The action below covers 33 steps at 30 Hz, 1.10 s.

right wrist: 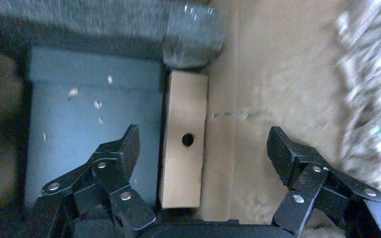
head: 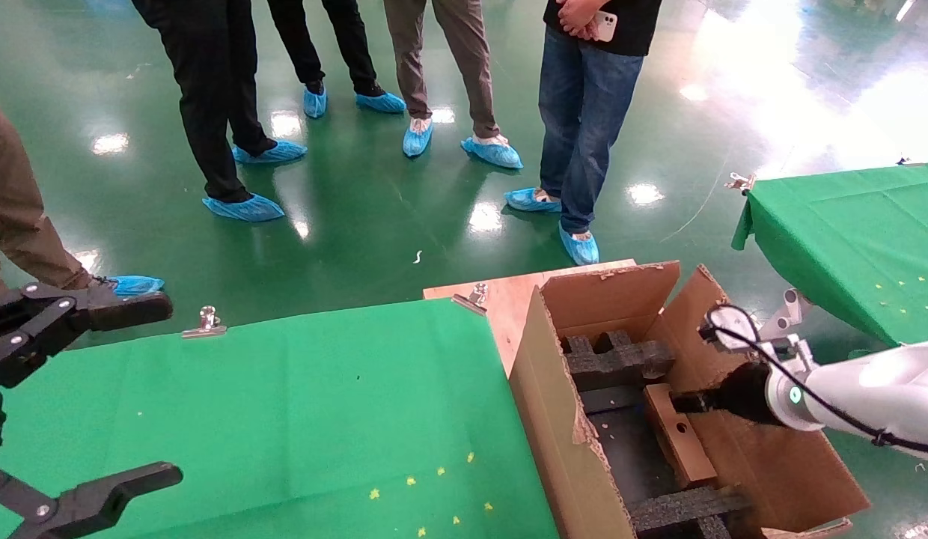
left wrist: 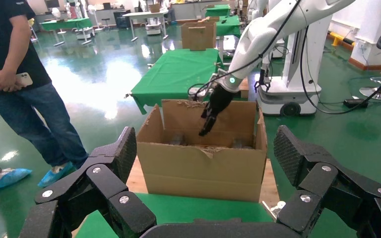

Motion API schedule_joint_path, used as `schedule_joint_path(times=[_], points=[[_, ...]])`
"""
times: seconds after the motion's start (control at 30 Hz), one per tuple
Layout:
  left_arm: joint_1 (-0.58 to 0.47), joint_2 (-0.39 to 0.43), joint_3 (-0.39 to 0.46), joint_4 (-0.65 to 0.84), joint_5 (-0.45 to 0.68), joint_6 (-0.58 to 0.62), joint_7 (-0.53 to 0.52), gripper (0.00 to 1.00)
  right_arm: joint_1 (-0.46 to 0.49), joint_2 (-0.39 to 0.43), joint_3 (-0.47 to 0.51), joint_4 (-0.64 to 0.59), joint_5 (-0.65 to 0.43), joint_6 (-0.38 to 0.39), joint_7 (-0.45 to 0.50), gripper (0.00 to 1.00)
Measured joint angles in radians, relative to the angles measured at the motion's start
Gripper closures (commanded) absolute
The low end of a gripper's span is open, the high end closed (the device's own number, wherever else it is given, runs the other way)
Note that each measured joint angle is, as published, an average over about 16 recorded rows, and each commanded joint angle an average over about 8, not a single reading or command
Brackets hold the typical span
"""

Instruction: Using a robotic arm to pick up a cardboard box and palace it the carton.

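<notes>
The carton (head: 557,419), large with torn flaps, stands on a wooden board just right of the green table. Inside it the small cardboard box (head: 681,438) with a round hole rests against the right wall. My right gripper (head: 692,403), on the white robotic arm (head: 868,393), reaches down into the carton. In the right wrist view the cardboard box (right wrist: 183,148) lies below the open right gripper (right wrist: 204,138), nearer one finger and touched by neither. My left gripper (head: 165,389) hangs open over the table's left edge, holding nothing; its wrist view faces the carton (left wrist: 203,168).
Black foam inserts (head: 617,359) sit at the carton's far and near ends. Several people stand on the green floor beyond the table (head: 284,412). A second green table (head: 846,224) is at the right. A wooden board (head: 501,296) pokes out behind the carton.
</notes>
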Motion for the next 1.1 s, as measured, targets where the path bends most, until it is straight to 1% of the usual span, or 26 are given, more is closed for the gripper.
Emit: schedule_joint_path(times=[0.3, 0.5, 0.63, 0.93, 1.1], points=[[0.000, 0.000, 0.000, 0.000, 0.000, 0.000, 0.000, 0.00, 0.105, 0.015, 0.057, 0.076, -0.017, 0.020, -0.017, 0.00], [0.000, 0.000, 0.001, 0.000, -0.001, 0.000, 0.000, 0.00, 0.192, -0.004, 0.098, 0.135, 0.029, 0.036, -0.078, 0.00], [0.000, 0.000, 0.001, 0.000, -0.001, 0.000, 0.000, 0.00, 0.245, -0.029, 0.121, 0.163, 0.111, 0.038, -0.154, 0.00], [0.000, -0.001, 0.001, 0.000, -0.001, -0.001, 0.001, 0.00, 0.332, -0.086, 0.165, 0.183, 0.369, 0.010, -0.363, 0.00], [0.000, -0.001, 0.001, 0.000, -0.001, -0.001, 0.001, 0.00, 0.352, -0.098, 0.179, 0.185, 0.457, -0.011, -0.429, 0.00]])
